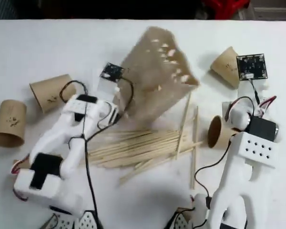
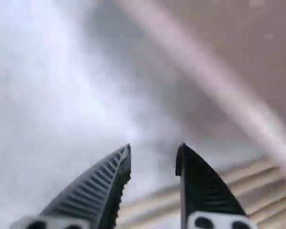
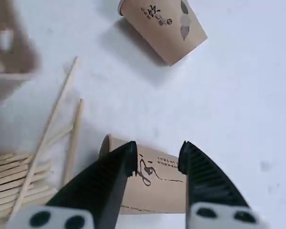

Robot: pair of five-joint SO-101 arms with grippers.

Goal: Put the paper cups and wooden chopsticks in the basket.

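The right gripper (image 3: 156, 160), fingers spread, hangs just over a lying cup (image 3: 155, 186) whose long axis seems to run from finger to finger, rim toward the chopsticks (image 1: 133, 148) and the tilted basket (image 1: 157, 76) beyond them.

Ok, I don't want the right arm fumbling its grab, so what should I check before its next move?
1. Right tool open: ok.
2. It sits over the cup lying on its side: ok.
3. That cup free of the chopsticks: ok, they lie beside it, apart.
4. Basket level to receive: not ok, it is tilted.
5. Left tool clear of the basket: cannot tell.
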